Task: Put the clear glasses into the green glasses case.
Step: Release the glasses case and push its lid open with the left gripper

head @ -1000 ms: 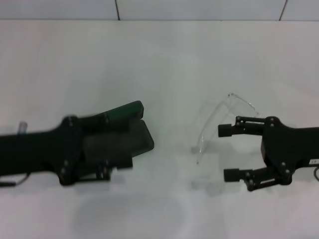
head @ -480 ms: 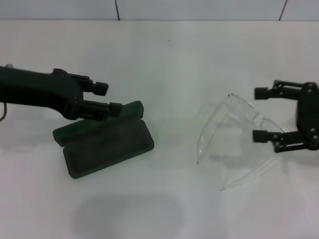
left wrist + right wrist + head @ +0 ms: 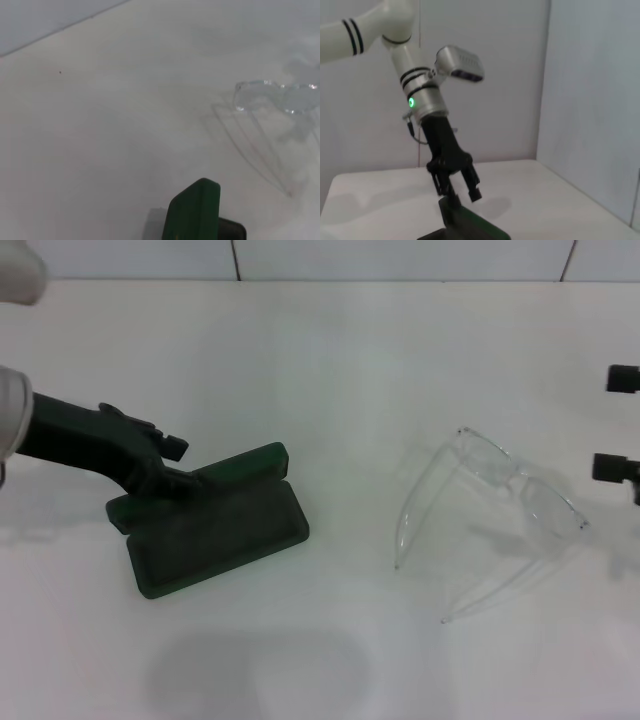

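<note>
My left gripper (image 3: 190,465) is hanging over the back left corner of the green glasses case (image 3: 215,530), right at the lid, and its two fingers are spread a little with nothing between them. In the right wrist view I am seeing that same left gripper (image 3: 462,187) from far off, pointing down at the case. The green glasses case is lying open on the white table (image 3: 320,350), with its lid tipped back and the dark soft lining facing up. To the right of it, well apart, the clear glasses (image 3: 490,520) are sitting on the table with their thin arms unfolded and reaching toward me. At the far right edge my right gripper (image 3: 620,423) is showing only two black fingertips, spread wide and holding nothing. I think the glasses are going to be hard to grab, because they are so see-through and slippery, so my fingers could miss them or push them away. With the arms sticking out, they might not fit inside the case. My left gripper could also bump the lid and knock it shut.
</note>
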